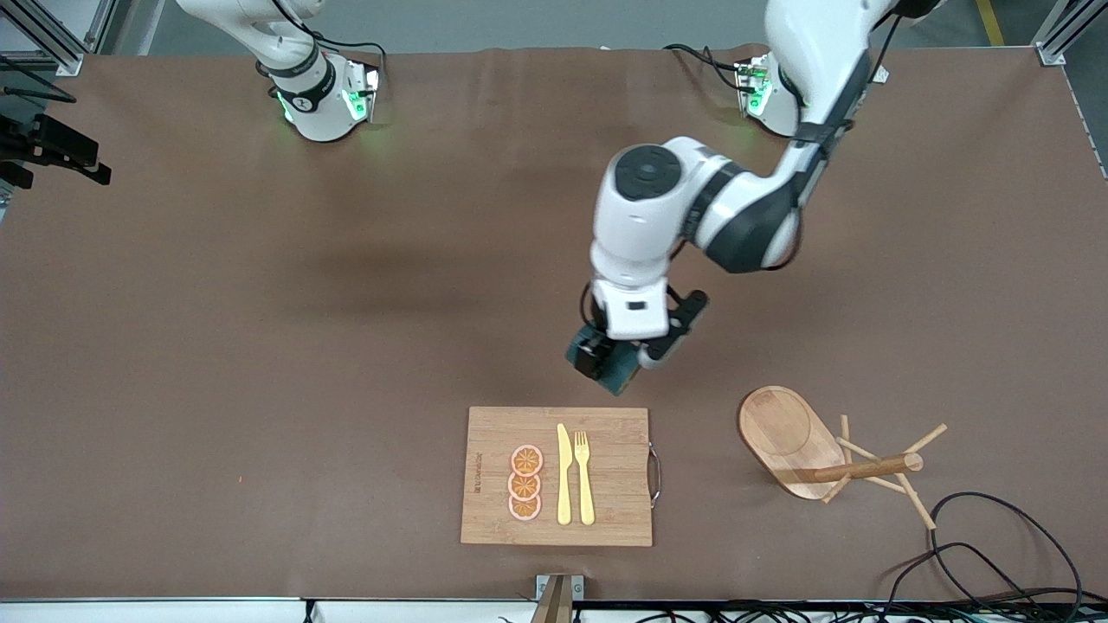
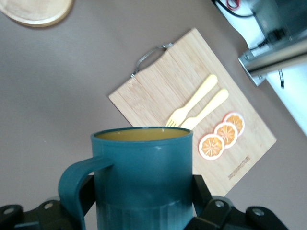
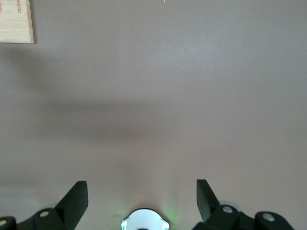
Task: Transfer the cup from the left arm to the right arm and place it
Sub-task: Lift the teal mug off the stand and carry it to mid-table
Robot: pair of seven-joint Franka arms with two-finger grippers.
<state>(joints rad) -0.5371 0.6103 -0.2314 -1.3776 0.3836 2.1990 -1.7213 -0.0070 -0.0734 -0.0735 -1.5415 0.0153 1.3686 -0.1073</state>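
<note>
Brown matting covers the whole table point(image 1: 260, 346), and near its front-camera edge lies a bamboo cutting board point(image 1: 606, 510), the landmark for everything else. On the board rest 3 orange slices point(image 1: 525, 483), a yellow knife point(image 1: 563, 476) and a yellow fork point(image 1: 584, 476), side by side. A wooden mug rack point(image 1: 822, 454) stands beside the board, toward the left arm's end of the table.

The left claw point(image 1: 610, 363) hangs over bare table just off the board's edge that lies farther from the front camera, clamped on the cup point(image 2: 141, 182). In the left wrist view the teal cup sits between the fingers point(image 2: 201, 194), rim away from the wrist, its yellow inside showing and its loop handle sticking out to one side.

The right claw point(image 3: 141, 191) waits with its jaws spread wide and nothing between them; its wrist view shows only matting, 1 corner of the board and a white arm base. Only the base end and the black fingers of that arm show in the front view.

Judging from this, the pick-up looks done: the cup is off the table in the left claw. The handover is not yet begun, since the 2 claws are well apart, and the placing is also left.
</note>
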